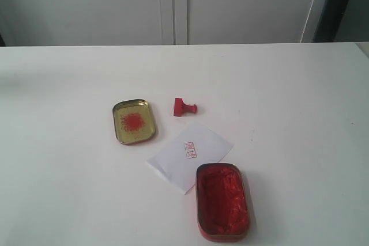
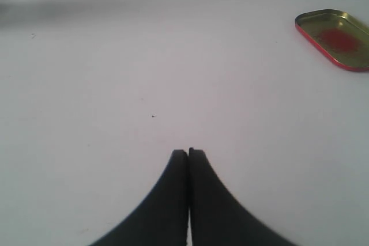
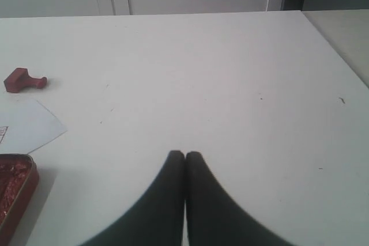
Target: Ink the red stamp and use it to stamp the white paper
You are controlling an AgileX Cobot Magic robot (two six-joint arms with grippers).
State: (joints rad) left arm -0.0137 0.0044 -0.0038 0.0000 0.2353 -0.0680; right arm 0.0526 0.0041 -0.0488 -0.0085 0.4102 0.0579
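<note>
Both sets of fingers are pressed tight together with nothing in them. The left gripper (image 2: 188,152) hangs over bare table (image 1: 288,113) with only the gold lid (image 2: 337,38) in sight, and the right gripper (image 3: 184,154) is over bare table too, well apart from everything.

The stamp (image 1: 184,106) is about mid-table, tipped on its side with the knob pointing toward the right edge. It's just beside the far corner of the paper (image 1: 190,154) but not touching it. The paper lies flat and has one small red print on it. The ink tin (image 1: 223,201) sits at its near corner, can't tell if it's on the sheet or just against it.

My guess on handling: the stamp looks hard, light and tiny, probably a bit slick. I'd pinch it across the knob, not the square base, and it'll need standing up first. The paper's thin, so it may slide or lift with the stamp
</note>
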